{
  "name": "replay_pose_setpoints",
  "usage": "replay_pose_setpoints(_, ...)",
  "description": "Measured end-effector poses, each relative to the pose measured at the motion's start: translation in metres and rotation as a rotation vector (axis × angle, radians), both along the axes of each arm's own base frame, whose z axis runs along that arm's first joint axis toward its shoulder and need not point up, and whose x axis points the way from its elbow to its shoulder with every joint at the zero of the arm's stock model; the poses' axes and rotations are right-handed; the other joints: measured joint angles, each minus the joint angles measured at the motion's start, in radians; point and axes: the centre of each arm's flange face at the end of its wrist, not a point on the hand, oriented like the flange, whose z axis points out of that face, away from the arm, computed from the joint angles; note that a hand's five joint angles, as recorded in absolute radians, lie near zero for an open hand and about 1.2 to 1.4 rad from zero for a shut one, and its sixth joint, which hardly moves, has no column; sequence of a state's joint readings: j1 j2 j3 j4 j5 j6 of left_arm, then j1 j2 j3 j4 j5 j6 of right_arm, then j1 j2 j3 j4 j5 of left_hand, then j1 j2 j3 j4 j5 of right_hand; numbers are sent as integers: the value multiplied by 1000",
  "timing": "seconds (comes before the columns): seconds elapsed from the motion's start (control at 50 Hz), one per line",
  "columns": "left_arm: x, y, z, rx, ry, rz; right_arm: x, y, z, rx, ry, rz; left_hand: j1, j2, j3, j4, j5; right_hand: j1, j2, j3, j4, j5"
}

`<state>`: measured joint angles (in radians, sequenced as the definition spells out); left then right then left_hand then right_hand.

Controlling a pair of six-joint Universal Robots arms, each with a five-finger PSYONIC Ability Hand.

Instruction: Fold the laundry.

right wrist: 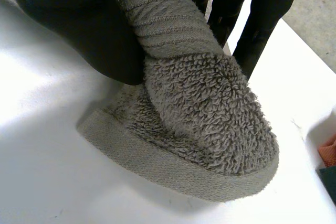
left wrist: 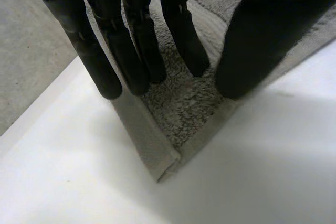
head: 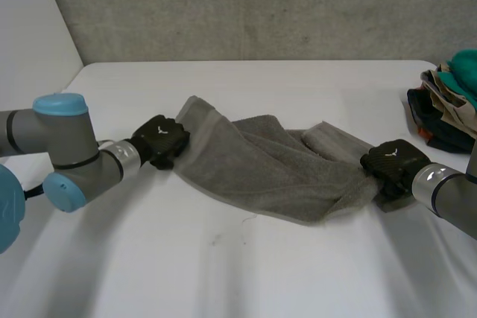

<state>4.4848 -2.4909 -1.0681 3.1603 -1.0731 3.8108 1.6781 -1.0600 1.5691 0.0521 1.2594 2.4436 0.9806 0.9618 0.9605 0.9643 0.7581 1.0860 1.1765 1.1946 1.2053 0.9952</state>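
Grey towel [head: 261, 165]: left hand [head: 160, 139] fingers [left wrist: 131, 51] pinch its corner shallowly near their tips, right hand [head: 391, 160] fingers [right wrist: 252, 19] clamp the bunched end, and pulling apart could slip that corner free.

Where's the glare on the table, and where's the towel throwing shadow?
Head view: the towel casts soft shadow on the table along its near edge. Left wrist view: table bright beside the towel corner. Right wrist view: glare beside the bunched towel, thin shadow under its hem.
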Motion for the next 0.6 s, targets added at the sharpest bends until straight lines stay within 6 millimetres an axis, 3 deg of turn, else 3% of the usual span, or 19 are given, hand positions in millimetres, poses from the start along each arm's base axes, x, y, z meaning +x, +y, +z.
replay_pose_setpoints(0.04, -1, -2, -1, -6, -5, 8, 0, 0, 0, 1, 0, 0, 164, 184, 186, 186, 201, 0, 0, 0, 0, 0)
replay_pose_setpoints(0.18, -6, -4, 1, -30, -15, 28, 0, 0, 0, 1, 0, -1, 164, 230, 232, 231, 216, 0, 0, 0, 0, 0)
replay_pose_setpoints(0.34, -6, 1, 29, -84, -17, 83, 0, 1, 3, 4, 2, -2, 164, 231, 232, 231, 216, 0, 0, 0, 0, 0)
replay_pose_setpoints(0.44, 4, 22, 57, -94, -18, 109, 0, 7, 21, -6, 2, -3, 164, 231, 232, 231, 216, 0, 0, 0, 0, 0)
replay_pose_setpoints(0.6, 31, 86, 96, -103, -55, 183, -5, 36, 69, 42, 40, 16, 164, 231, 232, 231, 216, 0, -16, -32, -41, -7)
